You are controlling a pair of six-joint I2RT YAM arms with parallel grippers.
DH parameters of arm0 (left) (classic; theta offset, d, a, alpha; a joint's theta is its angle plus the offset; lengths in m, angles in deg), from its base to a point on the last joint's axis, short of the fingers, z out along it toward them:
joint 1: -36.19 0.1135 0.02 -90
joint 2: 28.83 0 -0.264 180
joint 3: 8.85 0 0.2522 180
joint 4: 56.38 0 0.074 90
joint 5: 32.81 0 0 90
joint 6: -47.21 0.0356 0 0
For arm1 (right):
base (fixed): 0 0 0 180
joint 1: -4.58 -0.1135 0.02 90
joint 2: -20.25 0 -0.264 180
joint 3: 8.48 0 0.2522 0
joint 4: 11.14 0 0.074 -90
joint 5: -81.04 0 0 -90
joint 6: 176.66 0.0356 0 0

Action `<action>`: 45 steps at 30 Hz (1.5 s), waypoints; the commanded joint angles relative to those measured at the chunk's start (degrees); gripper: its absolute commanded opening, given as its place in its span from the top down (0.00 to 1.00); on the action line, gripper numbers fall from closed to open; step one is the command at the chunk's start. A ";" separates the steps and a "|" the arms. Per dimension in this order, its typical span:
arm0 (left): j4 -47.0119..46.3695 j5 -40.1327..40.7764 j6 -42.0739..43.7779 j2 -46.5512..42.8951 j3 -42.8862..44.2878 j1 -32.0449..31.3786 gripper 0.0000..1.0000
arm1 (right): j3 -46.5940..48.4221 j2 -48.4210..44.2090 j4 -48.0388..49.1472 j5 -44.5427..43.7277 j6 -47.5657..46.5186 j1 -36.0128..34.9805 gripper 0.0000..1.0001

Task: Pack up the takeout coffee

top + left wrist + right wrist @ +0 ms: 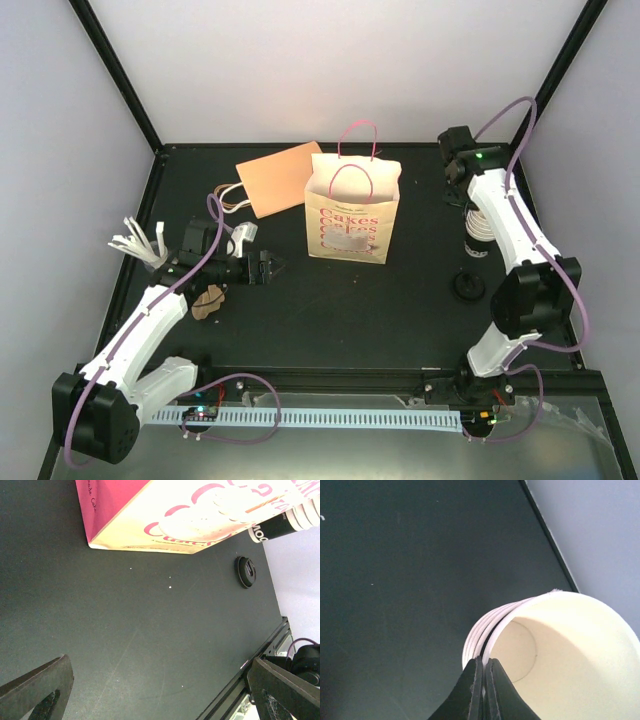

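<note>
The takeout coffee cup [477,237] stands upright near the table's right edge, cream-white and ribbed above, dark below. In the right wrist view its open mouth [570,650] shows a bare cream inside. My right gripper [484,661] is shut on the near rim, one finger inside the wall and one outside. The paper bag [351,213], cream with pink lettering and pink handles, stands open at the table's middle. My left gripper [270,267] hovers left of the bag, wide open and holding nothing. Its wrist view shows the bag's base [200,515] and the cup [282,524] beyond.
A black lid [468,285] lies on the table in front of the cup. A flat brown bag [278,178] lies behind the standing one. White sticks [140,245] and a brown pulp carrier [208,300] sit at the left by my left arm.
</note>
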 commanded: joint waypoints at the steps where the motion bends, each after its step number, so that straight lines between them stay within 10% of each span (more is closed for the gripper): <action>1: -0.58 -1.08 1.03 -0.13 0.19 -0.28 0.01 | 2.70 0.83 -1.29 -8.07 0.77 -0.88 0.99; 4: -0.48 -1.14 1.01 0.05 0.17 -0.28 0.01 | -0.21 -1.30 6.47 8.61 -3.94 3.25 0.99; 9: -0.20 -0.97 1.19 -0.10 0.28 -0.28 0.01 | 3.29 2.33 2.98 -1.29 -2.49 2.56 0.99; 14: -0.34 -0.88 1.20 0.32 0.41 -0.28 0.01 | 1.34 1.88 7.16 13.34 -6.13 3.38 0.99; 20: -0.16 -0.84 1.18 0.61 0.37 -0.28 0.01 | 2.65 3.00 3.82 -3.98 -3.61 -0.90 0.99; 24: -0.50 -0.86 1.11 0.76 0.43 -0.28 0.01 | 3.69 4.67 3.49 -2.76 -4.12 -2.46 0.99; 27: -0.30 -0.81 1.17 1.02 0.54 -0.28 0.01 | -1.99 0.37 12.02 16.41 -6.46 1.77 0.99; 33: -0.04 -0.68 1.36 0.62 0.54 -0.28 0.01 | 0.51 2.96 8.27 0.59 -7.07 -1.72 0.99; 45: 0.27 -0.51 1.44 0.67 0.71 -0.28 0.01 | 5.78 1.35 3.17 2.47 -7.66 -2.11 0.99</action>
